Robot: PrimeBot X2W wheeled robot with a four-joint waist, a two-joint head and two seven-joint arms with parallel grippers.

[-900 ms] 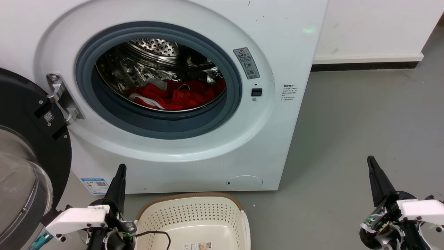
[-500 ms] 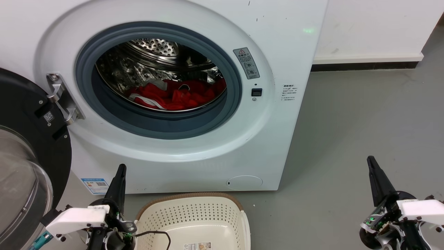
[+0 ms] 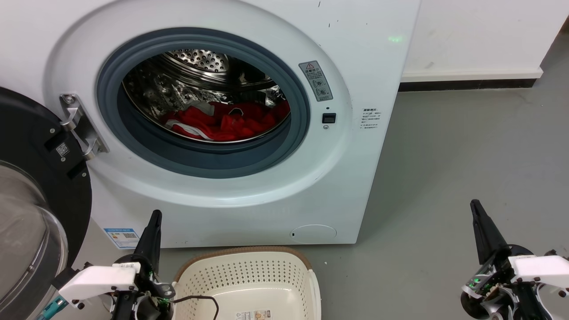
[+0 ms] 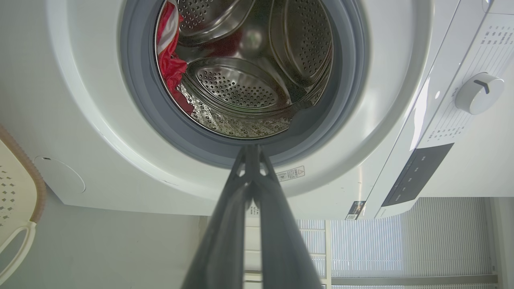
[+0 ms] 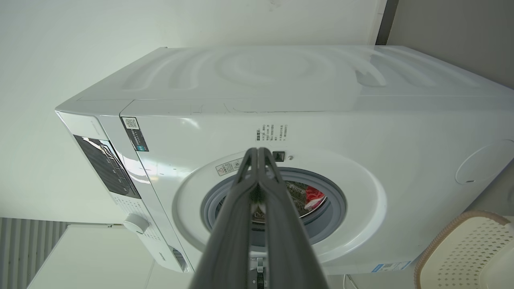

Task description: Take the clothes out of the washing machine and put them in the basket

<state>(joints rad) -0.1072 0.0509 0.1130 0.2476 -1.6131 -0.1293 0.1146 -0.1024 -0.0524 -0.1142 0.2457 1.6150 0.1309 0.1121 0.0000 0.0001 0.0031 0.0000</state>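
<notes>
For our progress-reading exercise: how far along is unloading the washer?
Done: the washing machine door stands open. In hand: nothing; the left gripper and right gripper are shut and empty. Left: the red jerseys lie in the drum; the basket, where visible, holds none.

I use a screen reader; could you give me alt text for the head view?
A white front-loading washing machine stands with its door swung open at the left and red clothes lying in its steel drum. A cream basket sits on the grey floor before it, between the shut left gripper and right gripper.
</notes>
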